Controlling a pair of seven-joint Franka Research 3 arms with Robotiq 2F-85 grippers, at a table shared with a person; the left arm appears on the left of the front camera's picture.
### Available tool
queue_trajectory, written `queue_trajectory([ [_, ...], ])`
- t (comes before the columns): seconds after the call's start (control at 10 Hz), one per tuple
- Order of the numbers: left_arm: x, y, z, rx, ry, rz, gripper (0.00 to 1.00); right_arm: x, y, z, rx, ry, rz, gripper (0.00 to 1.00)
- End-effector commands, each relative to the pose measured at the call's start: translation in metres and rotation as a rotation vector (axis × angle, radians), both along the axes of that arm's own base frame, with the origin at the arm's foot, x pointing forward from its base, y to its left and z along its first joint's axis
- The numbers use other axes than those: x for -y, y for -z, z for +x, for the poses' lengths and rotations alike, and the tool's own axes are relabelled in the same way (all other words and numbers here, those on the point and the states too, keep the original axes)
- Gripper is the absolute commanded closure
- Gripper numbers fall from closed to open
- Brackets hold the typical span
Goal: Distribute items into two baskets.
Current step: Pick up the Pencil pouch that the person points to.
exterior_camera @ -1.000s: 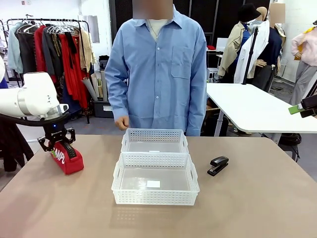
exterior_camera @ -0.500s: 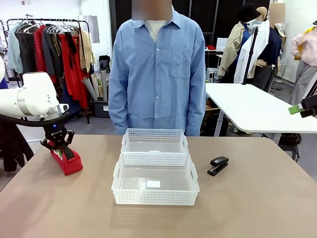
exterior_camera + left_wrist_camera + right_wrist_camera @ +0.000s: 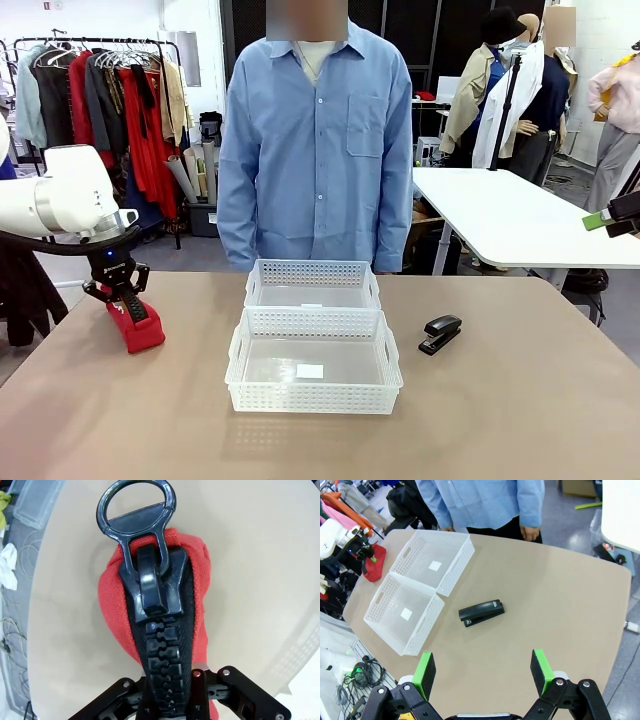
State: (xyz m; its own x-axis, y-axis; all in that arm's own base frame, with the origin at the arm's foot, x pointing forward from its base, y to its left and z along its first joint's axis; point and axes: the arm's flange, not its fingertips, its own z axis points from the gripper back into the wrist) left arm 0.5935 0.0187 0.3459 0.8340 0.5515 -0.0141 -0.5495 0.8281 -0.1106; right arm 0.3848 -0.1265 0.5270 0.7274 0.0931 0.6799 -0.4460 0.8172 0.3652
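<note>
The table (image 3: 520,400) holds everything. The person (image 3: 315,150) stands beyond the nearer basket (image 3: 313,398), and the hand that hovered by the baskets a second ago has dropped to the side. The farther basket (image 3: 312,272) sits right behind the nearer one, touching it, and both are empty.

The red pouch (image 3: 140,328) lies on the table well to the left of the nearer basket. The left gripper (image 3: 120,297) stood spread around its top a second ago. Now it is pinched tight on the zipper ridge, and the pouch looks to be still resting on the table. The grasp seems made, so lifting and carrying it to a basket likely comes next.

The right gripper (image 3: 483,669) hangs high, to the right of the nearer basket, spread wide and holding nothing. The stapler (image 3: 441,333) lies untouched just right of the nearer basket.
</note>
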Motion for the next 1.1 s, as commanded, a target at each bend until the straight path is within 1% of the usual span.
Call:
queue_trajectory([
  [0.0, 0.0, 0.0, 0.0, 0.002, 0.004, 0.01, 1.0, -0.001, 0.0, 0.001, 0.008, -0.003, 0.009, 0.0],
  [0.8, 0.0, 0.0, 0.0, 0.0, 0.0, 0.0, 1.0, -0.001, 0.0, 0.001, 0.008, -0.003, 0.009, 0.0],
  [0.9, 0.007, -0.013, 0.007, -0.06, 0.091, 0.006, 1.0, -0.001, 0.0, 0.001, 0.008, -0.003, 0.009, 0.0],
  [1.0, 0.012, -0.03, 0.012, -0.089, 0.163, 0.035, 1.0, -0.001, 0.0, 0.001, 0.008, -0.003, 0.009, 0.0],
])
